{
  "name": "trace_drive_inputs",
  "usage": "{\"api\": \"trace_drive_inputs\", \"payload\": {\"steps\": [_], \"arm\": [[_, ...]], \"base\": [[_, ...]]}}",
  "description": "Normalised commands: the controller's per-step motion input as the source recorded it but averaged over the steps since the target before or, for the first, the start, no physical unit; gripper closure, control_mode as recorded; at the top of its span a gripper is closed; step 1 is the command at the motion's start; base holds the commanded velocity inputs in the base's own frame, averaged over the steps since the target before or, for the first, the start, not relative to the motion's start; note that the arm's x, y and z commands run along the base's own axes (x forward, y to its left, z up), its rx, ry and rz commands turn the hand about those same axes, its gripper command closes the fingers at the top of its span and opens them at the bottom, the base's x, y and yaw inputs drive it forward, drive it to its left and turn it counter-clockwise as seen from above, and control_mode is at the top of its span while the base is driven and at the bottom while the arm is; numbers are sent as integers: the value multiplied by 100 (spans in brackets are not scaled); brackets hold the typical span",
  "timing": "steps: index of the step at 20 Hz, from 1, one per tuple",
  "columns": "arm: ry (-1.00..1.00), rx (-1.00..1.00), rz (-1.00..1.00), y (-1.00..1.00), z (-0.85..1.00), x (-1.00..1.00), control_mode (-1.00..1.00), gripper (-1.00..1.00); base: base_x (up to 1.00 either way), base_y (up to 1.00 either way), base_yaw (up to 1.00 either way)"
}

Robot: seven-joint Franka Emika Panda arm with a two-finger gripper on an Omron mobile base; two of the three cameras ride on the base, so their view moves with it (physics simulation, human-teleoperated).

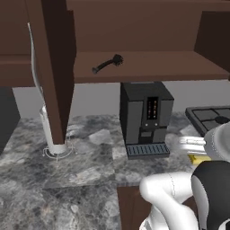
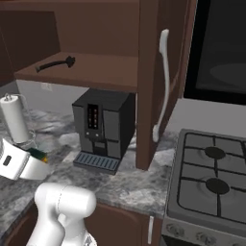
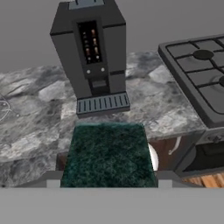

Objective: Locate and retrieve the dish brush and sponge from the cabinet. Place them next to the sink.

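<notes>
Jaws clamp the sponge (image 3: 108, 154), low centre of the hand view. Brush (image 1: 108, 63) lies on the cabinet (image 1: 148, 67) shelf, upper centre. Risk: sponge clips the coffee machine (image 3: 92, 57) just ahead during the swing.

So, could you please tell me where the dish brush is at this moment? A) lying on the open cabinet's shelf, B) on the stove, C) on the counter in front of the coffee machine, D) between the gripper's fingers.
A: the dish brush lies on the shelf of the cabinet, above the coffee machine, while the gripper holds the sponge.
</notes>
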Motion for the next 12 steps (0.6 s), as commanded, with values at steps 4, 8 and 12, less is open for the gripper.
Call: {"api": "trace_drive_inputs", "payload": {"steps": [4,8,12], "arm": [[0,0,0,0,0,0,100,100],[0,0,0,0,0,0,100,100],[0,0,0,0,0,0,100,100]], "base": [[-18,8,45],[-35,22,40],[-27,55,37]]}}
